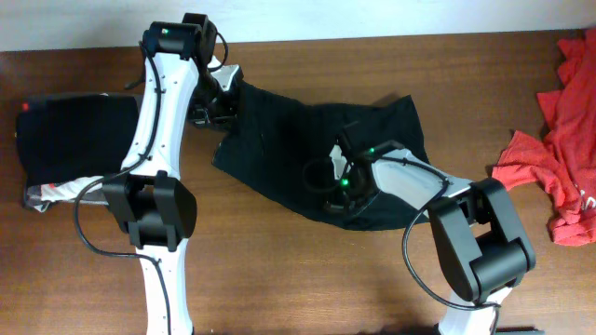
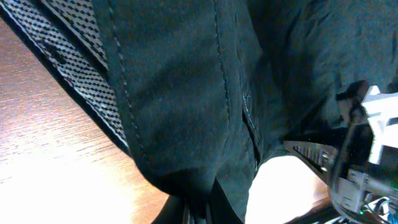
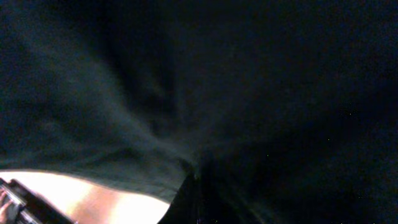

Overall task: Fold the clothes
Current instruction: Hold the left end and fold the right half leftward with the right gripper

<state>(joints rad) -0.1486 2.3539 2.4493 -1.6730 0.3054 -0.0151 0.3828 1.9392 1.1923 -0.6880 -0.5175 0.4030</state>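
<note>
The left jaws are clenching a bunched fold of the black garment (image 1: 279,140) near the desk's (image 1: 307,279) far edge. The right jaws are pinching the same cloth by its near hem (dark folds are filling that wrist view). The garment is lying spread mid-desk, and red-orange clothes (image 1: 559,158) are lying at the right edge.

spread garment (image 1: 298,149): table (image 1: 307,279) centre.
folded stack (image 1: 74,135): 9 o'clock, well apart.
crumpled heap (image 1: 559,158): 3 o'clock, at table edge.
left gripper (image 1: 226,110): on spread garment's 10 o'clock corner.
right gripper (image 1: 337,200): on its 5 o'clock edge.
</note>
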